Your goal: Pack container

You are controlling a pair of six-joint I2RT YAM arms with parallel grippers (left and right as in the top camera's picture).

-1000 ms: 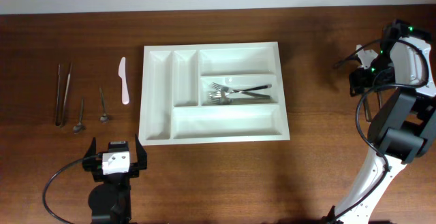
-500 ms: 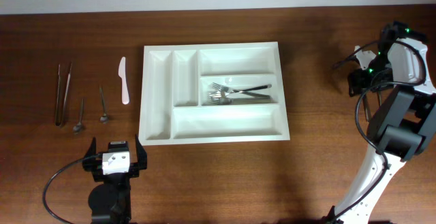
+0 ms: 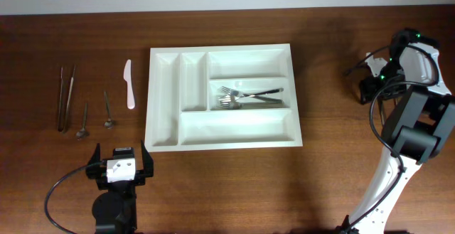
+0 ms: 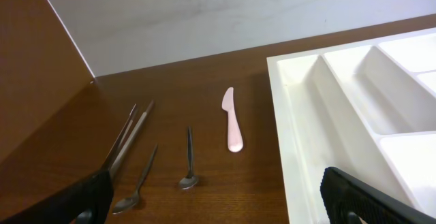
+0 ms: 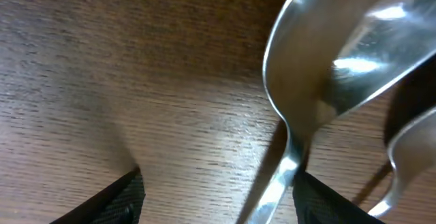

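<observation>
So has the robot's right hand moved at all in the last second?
Yes, slightly: the right hand has shifted left, a little closer to the right edge of the white tray.

**Robot manipulation lab, tabletop bench**

Dark wooden table (image 3: 334,181) against a plain pale wall (image 4: 204,13) ahead of the left claw (image 3: 120,154). Cabled robot arm (image 3: 416,117) at the table's edge. Cutlery (image 3: 129,88) in tidy rows ahead-left of that claw; white tray (image 3: 220,49) ahead-right.
</observation>
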